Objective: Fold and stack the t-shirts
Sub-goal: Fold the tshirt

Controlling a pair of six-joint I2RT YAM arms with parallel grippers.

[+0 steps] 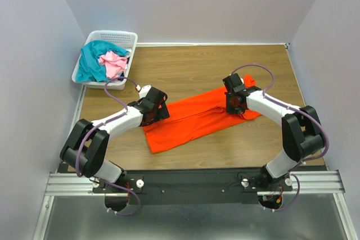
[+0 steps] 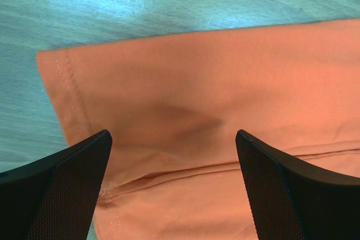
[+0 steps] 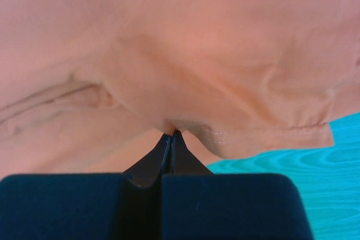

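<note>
The orange t-shirt (image 1: 194, 117) lies folded lengthwise across the middle of the table. My left gripper (image 1: 159, 107) is open just above the shirt's left end, its fingers (image 2: 67, 186) straddling a seam of the orange t-shirt (image 2: 185, 99). My right gripper (image 1: 235, 105) is shut on a pinch of the orange t-shirt (image 3: 225, 54) at its right end, near a hemmed edge. The teal t-shirt (image 1: 93, 60) and the pink t-shirt (image 1: 114, 63) lie crumpled in the basket.
The white slatted basket (image 1: 119, 38) stands at the table's far left corner. Grey walls close in the table on the left, back and right. Bare wood (image 1: 185, 66) shows behind the shirt.
</note>
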